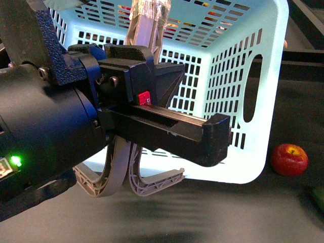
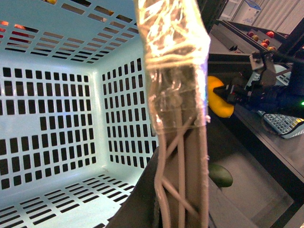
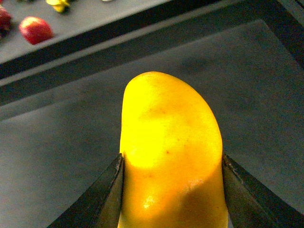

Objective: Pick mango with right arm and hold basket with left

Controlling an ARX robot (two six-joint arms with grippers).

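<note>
The pale turquoise basket [image 1: 238,76] hangs tilted, its open side toward me, and its slotted inside [image 2: 52,118] fills the left half of the left wrist view. My bulky black left gripper [image 1: 212,137] is shut on its grey-brown handles [image 1: 152,183]; one taped handle [image 2: 176,85] runs up between the jaws. The yellow mango [image 3: 171,142] is clamped between the dark fingers [image 3: 109,197] of my right gripper [image 3: 172,159], held above the dark table. From the left wrist, the mango [image 2: 219,97] shows beside the basket, in the right gripper [image 2: 232,92].
A red apple [image 1: 289,159] lies on the dark table right of the basket. A dark green fruit [image 2: 221,175] lies near the basket's corner. On a farther ledge sit a red fruit [image 3: 35,29] and a small yellow one [image 3: 59,4].
</note>
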